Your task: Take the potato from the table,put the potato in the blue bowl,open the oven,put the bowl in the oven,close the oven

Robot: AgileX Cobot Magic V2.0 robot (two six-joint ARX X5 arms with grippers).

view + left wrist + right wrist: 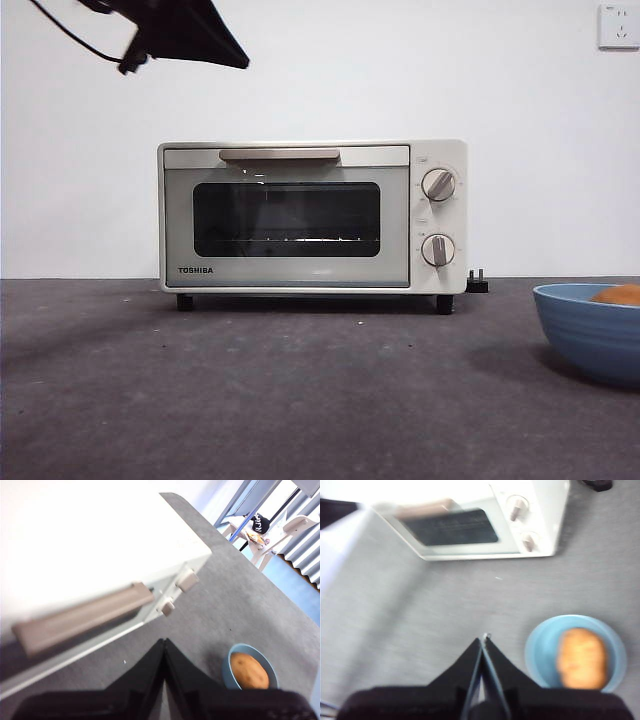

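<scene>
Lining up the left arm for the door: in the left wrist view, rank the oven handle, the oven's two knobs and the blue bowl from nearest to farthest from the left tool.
1. Oven handle, across the oven's door; nearest.
2. Knobs, past the handle's end.
3. Blue bowl, on the table well off to the right, holding the potato, farthest.

Orange-brown potato is seen lying inside blue bowl, upright on grey tabletop, well right of and nearer than oven. Cream TOSHIBA oven is stood at back on black feet, dark glass door shut, beige handle along top.
</scene>
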